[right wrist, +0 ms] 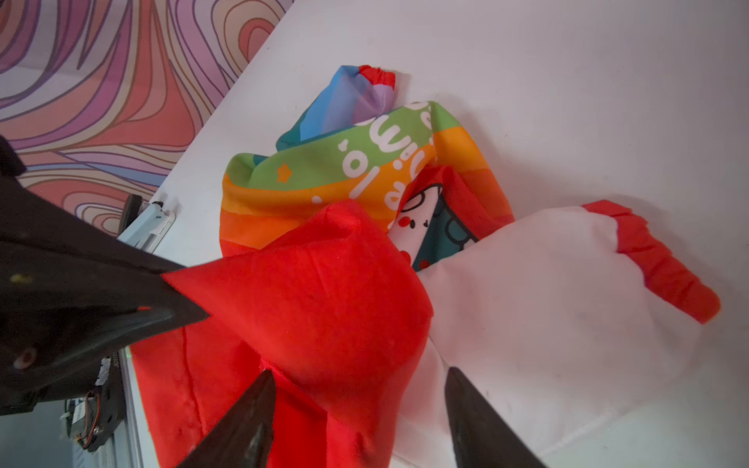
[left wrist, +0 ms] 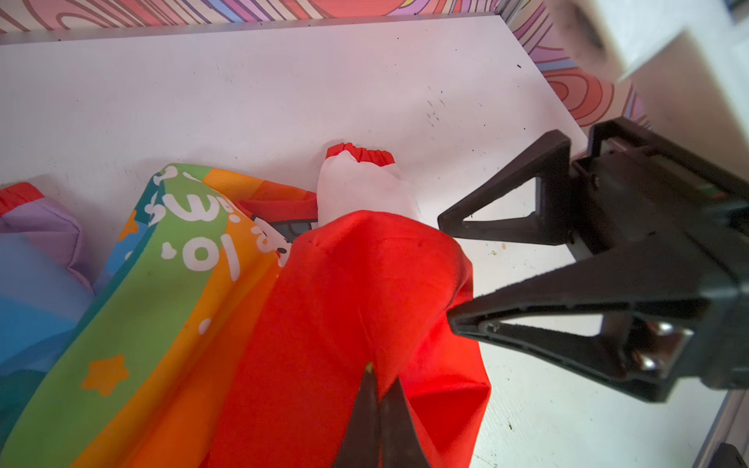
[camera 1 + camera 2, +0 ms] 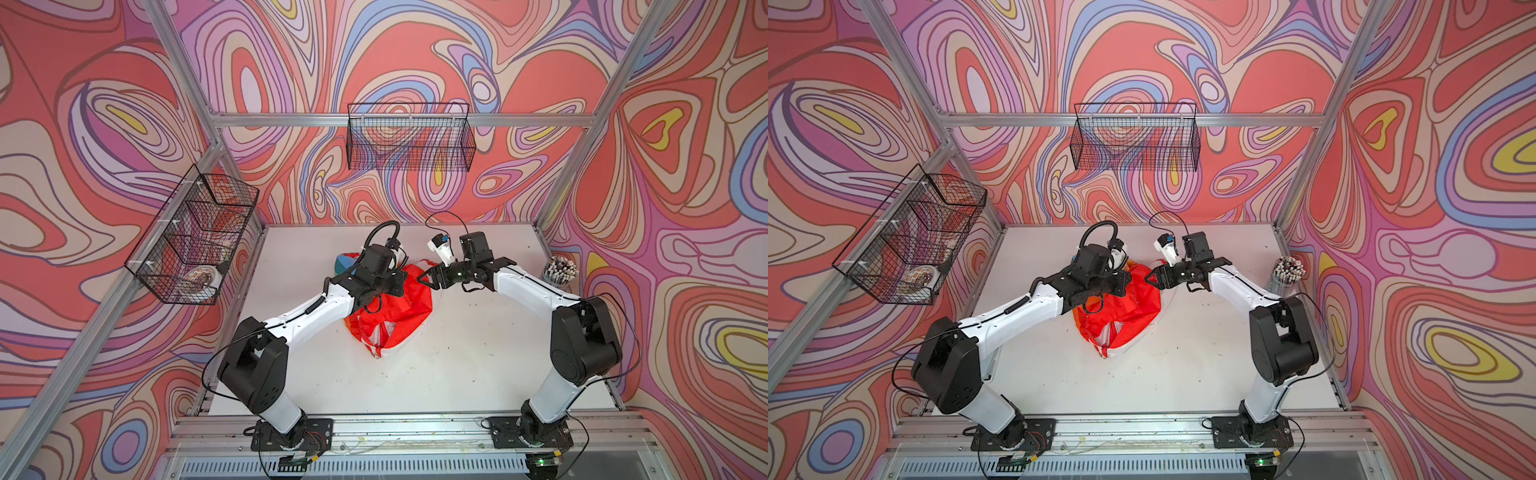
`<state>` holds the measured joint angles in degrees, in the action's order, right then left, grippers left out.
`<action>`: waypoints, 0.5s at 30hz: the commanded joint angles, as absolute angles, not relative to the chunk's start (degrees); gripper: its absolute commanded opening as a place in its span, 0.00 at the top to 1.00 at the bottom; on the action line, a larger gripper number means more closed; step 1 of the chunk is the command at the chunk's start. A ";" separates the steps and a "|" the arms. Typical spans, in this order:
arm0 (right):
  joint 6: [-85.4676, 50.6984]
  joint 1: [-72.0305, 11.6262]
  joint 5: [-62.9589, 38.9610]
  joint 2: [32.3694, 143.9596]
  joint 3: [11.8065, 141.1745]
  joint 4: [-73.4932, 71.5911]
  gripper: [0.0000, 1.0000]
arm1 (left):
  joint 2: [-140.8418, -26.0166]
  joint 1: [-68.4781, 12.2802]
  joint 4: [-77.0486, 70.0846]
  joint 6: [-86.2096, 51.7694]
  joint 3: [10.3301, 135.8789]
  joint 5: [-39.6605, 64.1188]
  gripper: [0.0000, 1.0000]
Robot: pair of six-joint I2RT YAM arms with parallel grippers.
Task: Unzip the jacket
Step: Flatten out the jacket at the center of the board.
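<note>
Bright, even light fills both top views; shadows on the white bench [image 3: 457, 353] are soft and faint. In the left wrist view, a close white housing [image 2: 685, 60] is out of focus.

Elbow bent, left arm [image 3: 316, 307] angles forward and inward; left gripper [image 2: 381, 379] clamped tight on jacket [image 2: 344, 291] cloth; right arm [image 3: 532, 286] mirrors it, right gripper [image 1: 358, 372] jaws spread, tips pointing toward left gripper, close beside.

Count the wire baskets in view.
2. One wire basket hangs on the back wall; a second wire basket, holding some items, hangs on the left wall. None appears hidden.
</note>
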<state>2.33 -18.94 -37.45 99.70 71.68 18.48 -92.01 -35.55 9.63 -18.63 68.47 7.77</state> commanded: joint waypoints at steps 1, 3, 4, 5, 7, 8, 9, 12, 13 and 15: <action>5.34 -19.43 -41.01 101.18 73.06 18.05 0.32 | -90.00 -34.98 11.60 -17.18 68.55 8.96 1.00; 5.70 -19.57 -41.04 102.39 73.58 18.26 0.32 | -89.74 -34.89 11.68 -17.05 68.64 9.26 1.00; 5.71 -19.65 -41.03 103.27 73.92 18.28 0.32 | -89.70 -34.89 11.77 -16.97 68.64 9.31 1.00; 5.63 -19.68 -41.07 103.81 74.32 18.23 0.32 | -89.65 -34.89 11.86 -16.96 68.73 9.30 1.00; 5.46 -19.85 -41.49 104.78 75.26 18.19 0.33 | -89.90 -34.89 12.13 -16.96 68.88 9.39 1.00; 5.43 -19.97 -41.98 105.25 75.70 18.23 0.33 | -89.92 -34.89 12.22 -17.11 68.95 9.50 1.00; 5.37 -20.17 -42.32 105.55 76.03 18.15 0.34 | -89.94 -34.89 12.30 -17.12 68.92 9.61 1.00; 4.86 -20.66 -43.32 106.08 76.76 17.60 0.38 | -90.01 -34.89 12.50 -17.38 69.08 9.49 1.00; 4.79 -20.90 -43.42 106.37 76.93 17.58 0.40 | -89.96 -34.90 12.49 -17.47 69.08 9.46 1.00; 4.37 -20.98 -43.83 106.69 76.82 17.11 0.45 | -89.79 -34.89 12.41 -17.58 69.19 9.49 1.00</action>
<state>4.38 -20.36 -41.85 105.58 75.44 18.33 -91.90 -35.18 10.98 -18.00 68.47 9.02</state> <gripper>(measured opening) 0.564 0.047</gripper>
